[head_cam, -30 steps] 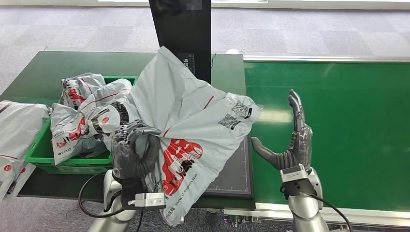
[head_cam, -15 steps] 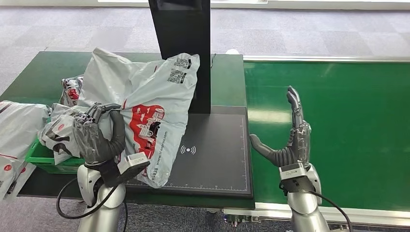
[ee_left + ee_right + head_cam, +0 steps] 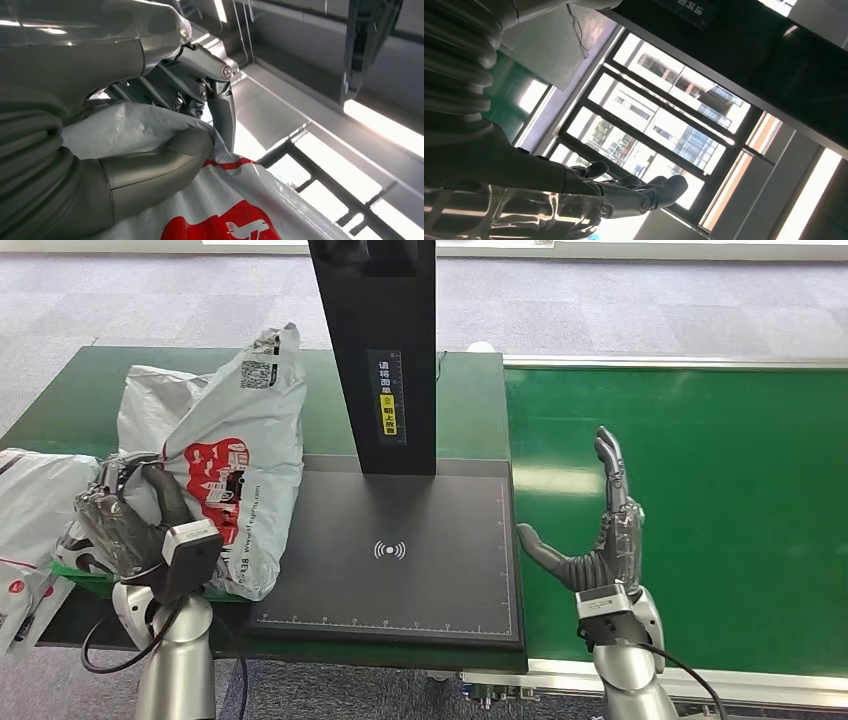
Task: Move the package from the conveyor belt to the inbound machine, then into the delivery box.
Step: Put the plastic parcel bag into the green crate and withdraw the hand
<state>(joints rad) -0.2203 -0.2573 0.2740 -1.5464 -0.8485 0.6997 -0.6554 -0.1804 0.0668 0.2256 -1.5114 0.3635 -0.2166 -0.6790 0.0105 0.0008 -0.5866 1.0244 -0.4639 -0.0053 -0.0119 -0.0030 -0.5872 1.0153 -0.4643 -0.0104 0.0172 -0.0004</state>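
Note:
The package (image 3: pixel 225 455) is a grey plastic mailer with red print and a QR label. My left hand (image 3: pixel 125 520) grips it by a bunched edge at the table's left, and the bag hangs over the green delivery box (image 3: pixel 75 575), its lower end touching the left edge of the scanner pad (image 3: pixel 400 550). In the left wrist view the thumb and fingers (image 3: pixel 220 105) pinch the grey film of the package (image 3: pixel 220 210). My right hand (image 3: pixel 600 530) stands upright and open over the green conveyor belt (image 3: pixel 700 490), holding nothing; its fingers (image 3: pixel 644 192) are stretched out in the right wrist view.
The inbound machine's black post (image 3: pixel 385 350) rises behind the pad. More grey mailers (image 3: pixel 30 510) lie at the far left beside the green box. The dark green table (image 3: pixel 90 390) extends behind the box.
My left hand has carried the package leftward, off the scanner pad and over the green box. The pad now lies bare. The right hand has stayed in place.

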